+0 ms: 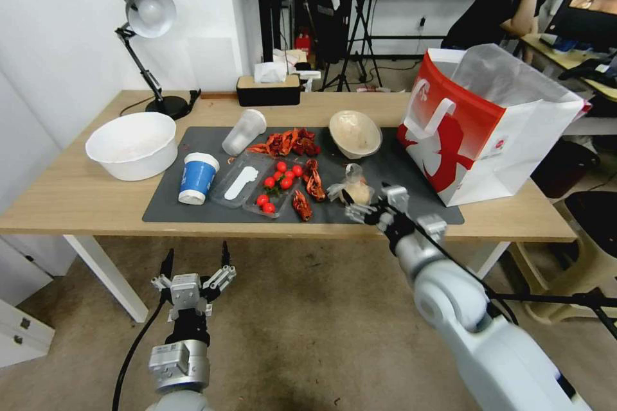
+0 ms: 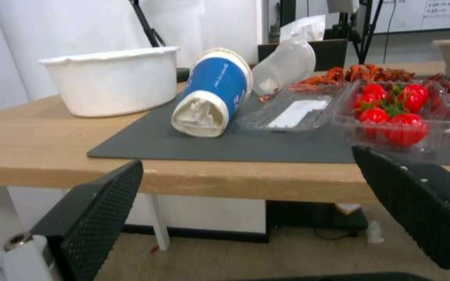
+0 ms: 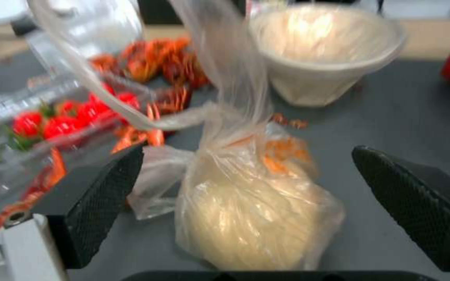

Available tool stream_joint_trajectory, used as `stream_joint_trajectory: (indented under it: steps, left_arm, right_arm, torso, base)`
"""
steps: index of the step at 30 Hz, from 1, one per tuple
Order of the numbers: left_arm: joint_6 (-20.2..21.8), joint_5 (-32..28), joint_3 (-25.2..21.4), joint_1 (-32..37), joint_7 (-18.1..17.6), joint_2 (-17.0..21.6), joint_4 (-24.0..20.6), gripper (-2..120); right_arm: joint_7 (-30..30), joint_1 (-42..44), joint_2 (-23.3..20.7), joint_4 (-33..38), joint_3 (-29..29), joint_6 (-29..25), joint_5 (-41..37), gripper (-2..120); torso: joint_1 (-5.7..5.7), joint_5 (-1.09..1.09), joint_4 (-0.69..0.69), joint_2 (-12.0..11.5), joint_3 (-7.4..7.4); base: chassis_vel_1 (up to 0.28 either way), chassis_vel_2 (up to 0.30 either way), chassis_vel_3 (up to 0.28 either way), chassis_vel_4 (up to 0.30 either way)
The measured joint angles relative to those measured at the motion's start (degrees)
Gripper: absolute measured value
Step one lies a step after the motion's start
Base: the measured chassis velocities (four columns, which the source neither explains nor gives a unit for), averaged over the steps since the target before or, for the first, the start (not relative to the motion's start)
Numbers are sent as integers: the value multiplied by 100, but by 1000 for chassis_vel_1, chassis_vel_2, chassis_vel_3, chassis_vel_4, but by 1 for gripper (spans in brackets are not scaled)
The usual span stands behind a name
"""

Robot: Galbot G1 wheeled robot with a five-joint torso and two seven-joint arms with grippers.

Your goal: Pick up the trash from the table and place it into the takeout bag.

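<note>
Trash lies spread over the dark mat (image 1: 193, 196) on the bench (image 1: 77, 196), and the takeout bag (image 1: 488, 122) stands open at the right end, just beside the mat's corner. From where I stand, the step in hand looks like the first pick: the right claw (image 1: 360, 210) is at the front edge of the bench, its two fingers (image 3: 100, 195) wide apart on both sides of the clear bag with the beige lump (image 3: 251, 203), and it grips nothing yet. The next move, I think, calls for closing low on the lump and not on the thin twisted top, which could slip out. The left claw (image 1: 196, 263) hangs just in front of the bench edge, open and empty, pointing at the blue cup (image 2: 212, 97). The left wrist view shows this cup lying on its side, while from the head it seems nearly upright. The right wrist view shows the paper bowl (image 3: 326, 50) behind the lump, apart from it.
</note>
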State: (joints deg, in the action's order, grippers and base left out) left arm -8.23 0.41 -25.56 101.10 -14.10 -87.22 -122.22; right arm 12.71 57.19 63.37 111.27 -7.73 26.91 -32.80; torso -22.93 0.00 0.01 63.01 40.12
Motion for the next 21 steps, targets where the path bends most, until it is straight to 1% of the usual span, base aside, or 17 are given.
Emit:
stream_joint_trajectory:
  steps: [2,3,4,6,10,14,20,21]
  left_arm:
    - [0,3,-5,4,0,-11,12,100]
    - [0,3,-5,4,0,-11,12,100]
    - [-2,3,-16,10,1,-15,15,100]
    - [-3,7,-41,27,0,-19,15,100]
    - [-5,24,-54,43,-6,-38,5,100]
    - [-7,41,-59,47,-15,-54,-7,100]
    - [-13,55,-54,50,-21,-78,-3,100]
    - [-14,58,-53,52,-23,-81,-3,100]
  right_arm:
    - [11,-190,-6,-91,72,311,-122,100]
    - [11,-190,-6,-91,72,311,-122,100]
    - [37,-283,-7,-118,117,526,-209,100]
    - [68,-415,-3,-182,193,760,-259,100]
    - [97,-581,25,-306,291,969,-261,100]
    - [115,-645,48,-378,343,1049,-260,100]
    - [110,-653,57,-461,342,1020,-268,100]
    - [107,-639,52,-464,335,996,-273,97]
  torso:
    - [0,-1,-1,0,0]
    - [0,-1,-1,0,0]
    - [0,-1,-1,0,0]
    - [0,-1,-1,0,0]
    - [0,0,-1,0,0]
    - [0,0,-1,0,-1]
    - [0,-1,-1,0,-1]
    - [0,-1,-1,1,-1]
  base:
    - [0,0,0,0]
    - [0,0,0,0]
    - [0,0,0,0]
    - [0,0,0,0]
    - [0,0,0,0]
    - [0,0,0,0]
    - [0,0,0,0]
    - [0,0,0,0]
